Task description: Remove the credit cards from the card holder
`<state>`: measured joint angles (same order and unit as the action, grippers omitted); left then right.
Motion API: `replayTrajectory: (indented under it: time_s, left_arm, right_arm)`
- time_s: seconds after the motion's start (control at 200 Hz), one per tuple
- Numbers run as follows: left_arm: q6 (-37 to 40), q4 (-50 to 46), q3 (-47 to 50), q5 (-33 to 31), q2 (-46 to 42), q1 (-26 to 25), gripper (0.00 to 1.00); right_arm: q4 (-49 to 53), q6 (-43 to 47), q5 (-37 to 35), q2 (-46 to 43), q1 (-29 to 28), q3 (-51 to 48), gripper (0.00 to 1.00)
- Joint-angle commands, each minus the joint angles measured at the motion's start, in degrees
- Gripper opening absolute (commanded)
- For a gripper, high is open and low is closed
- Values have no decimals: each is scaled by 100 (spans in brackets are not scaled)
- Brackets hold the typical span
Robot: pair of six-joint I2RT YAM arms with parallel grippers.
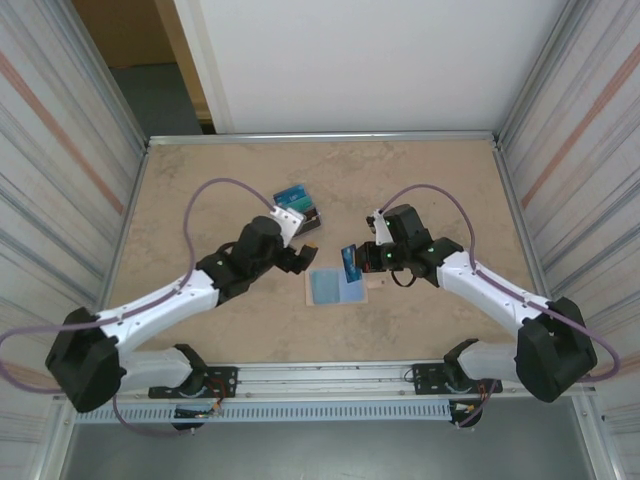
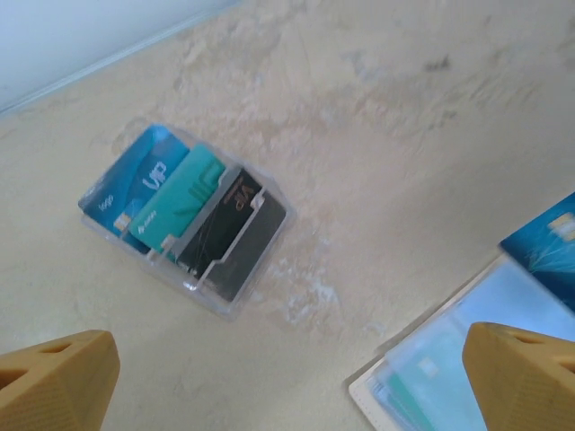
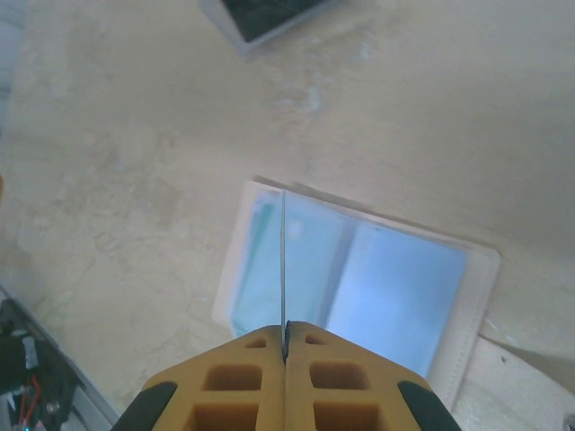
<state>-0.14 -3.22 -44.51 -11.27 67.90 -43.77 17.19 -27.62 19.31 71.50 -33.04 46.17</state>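
The card holder [image 3: 395,296] lies open and flat mid-table [image 1: 200,190], with bare tabletop along its near edge. Over it, the right gripper [image 3: 286,346] pinches a blue credit card [image 3: 284,260] edge-on. The left gripper [image 2: 287,359] hangs agape near a clear tray [image 2: 193,215] of cards.

Three credit cards [image 2: 184,211] lean in a clear tray [image 2: 225,305].

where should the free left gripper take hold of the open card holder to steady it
Probably the border on the robot's left, approached from above. The card holder lies open and flat, so only its thin beige rim offers a pinch. That side is nearest the open left gripper and keeps clear of the right gripper, which is shut on a credit card held edge-up above it.
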Motion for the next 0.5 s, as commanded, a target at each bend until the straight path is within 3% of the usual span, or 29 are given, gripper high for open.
replayTrajectory:
  time_s: [0.0, 0.115, 0.496]
  left_arm:
    - [209, -88, 48, 1416, -373, 258, 96]
    - [534, -143, -30, 2594, -514, 488, 92]
    - [1622, -548, -444, 4373, -124, 545, 76]
  right_arm:
    - [247, 704, 127, -207, -128, 365, 0]
    - [430, 1201, 329, -230, -277, 659, 0]
    - [1004, 2285, 926, -240, -562, 1295, 1]
